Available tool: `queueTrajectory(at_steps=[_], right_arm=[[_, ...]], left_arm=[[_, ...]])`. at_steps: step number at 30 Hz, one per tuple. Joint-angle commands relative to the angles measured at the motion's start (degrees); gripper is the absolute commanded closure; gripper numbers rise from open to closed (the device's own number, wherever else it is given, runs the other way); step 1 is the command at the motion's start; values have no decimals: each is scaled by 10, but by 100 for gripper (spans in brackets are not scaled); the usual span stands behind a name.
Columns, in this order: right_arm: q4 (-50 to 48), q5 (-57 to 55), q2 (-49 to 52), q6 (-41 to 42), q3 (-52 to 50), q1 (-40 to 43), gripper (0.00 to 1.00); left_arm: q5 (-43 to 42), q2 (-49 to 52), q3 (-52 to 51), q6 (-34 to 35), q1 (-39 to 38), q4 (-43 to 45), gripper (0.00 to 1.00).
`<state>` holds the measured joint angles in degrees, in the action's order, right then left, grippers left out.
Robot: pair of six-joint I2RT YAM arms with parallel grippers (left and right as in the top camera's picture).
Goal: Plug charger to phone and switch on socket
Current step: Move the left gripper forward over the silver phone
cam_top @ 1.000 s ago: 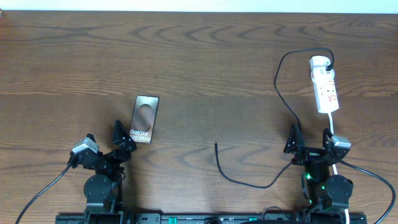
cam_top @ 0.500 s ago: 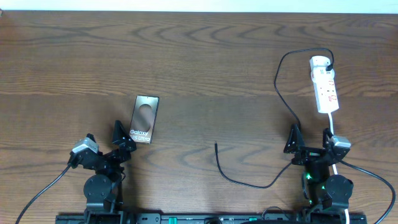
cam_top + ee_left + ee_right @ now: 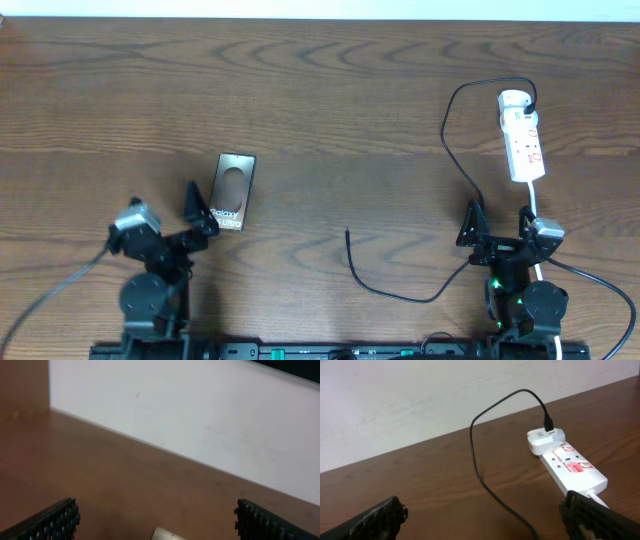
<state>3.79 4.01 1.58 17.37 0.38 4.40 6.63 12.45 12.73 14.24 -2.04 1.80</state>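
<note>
The phone (image 3: 232, 191) lies flat and face-up on the left half of the table (image 3: 320, 100), lettering at its near end, with nothing plugged into it. The charger (image 3: 447, 150) is well apart from it. Its free connector tip rests on bare wood near the middle of the table. From there the black cable loops back toward me, then climbs the right side to a white adapter (image 3: 546, 440) seated at the far, rounded end of the socket (image 3: 524, 140). That end of the job looks done; the phone end is not, and I cannot tell from here whether the red-marked switches are on. The strip's own white lead (image 3: 537, 200) runs down toward the right arm.

I read the layout as a split of labour: the phone within the left arm's reach, the strip straight ahead of the right arm, the loose tip between them.

The left gripper (image 3: 168, 215) hovers just beside the phone's near end, jaws spread wide, holding nothing and touching nothing I can see. Its wrist view shows only the two fingertips (image 3: 55, 520) and a pale sliver at the bottom edge, probably the phone. The right gripper (image 3: 487, 520) sits low near my edge, jaws equally wide and empty. It looks up the table at the socket, with the cable passing through the view between its pads.
</note>
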Motion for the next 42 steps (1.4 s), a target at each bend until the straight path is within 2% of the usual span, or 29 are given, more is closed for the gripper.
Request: queueTrajectory(at_steps=[1, 6, 10, 11, 15, 18, 28, 29, 30, 31, 32, 33, 42], right_arm=[[3, -7, -5, -7, -1, -4, 1], [3, -7, -5, -7, -1, -4, 1], [3, -7, -5, -7, -1, -4, 1], [3, -7, -5, -7, -1, -4, 1], [3, -7, -5, -7, -1, -4, 1], [3, -7, -5, -7, -1, -4, 1], [3, -7, -5, -7, -1, -4, 1], [3, -7, -5, -7, -1, -4, 1], [3, -7, -5, -7, -1, -4, 1], [3, -7, -5, -7, -1, -4, 1], [3, -7, -5, -7, -1, -4, 1], [3, -7, -5, -7, -1, -4, 1], [3, -7, -5, -7, -1, -4, 1]], left_arm=[[-37, 105, 118, -64, -2, -6, 2], [-48, 285, 302, -78, -2, -98, 2], [-58, 427, 471, -84, -2, -239, 2], [-79, 480, 534, -92, -2, -298, 2], [-127, 601, 671, -95, -2, -448, 2], [-138, 657, 715, -95, -2, -519, 2], [-146, 754, 716, -95, -2, -586, 2], [-146, 761, 713, -95, -2, -588, 48], [-146, 764, 710, -95, -2, -588, 54], [-150, 766, 706, -95, -2, -588, 54], [-152, 768, 703, -94, -2, -588, 35], [-152, 771, 697, -92, -3, -588, 2], [-152, 775, 631, -93, -5, -583, 2]])
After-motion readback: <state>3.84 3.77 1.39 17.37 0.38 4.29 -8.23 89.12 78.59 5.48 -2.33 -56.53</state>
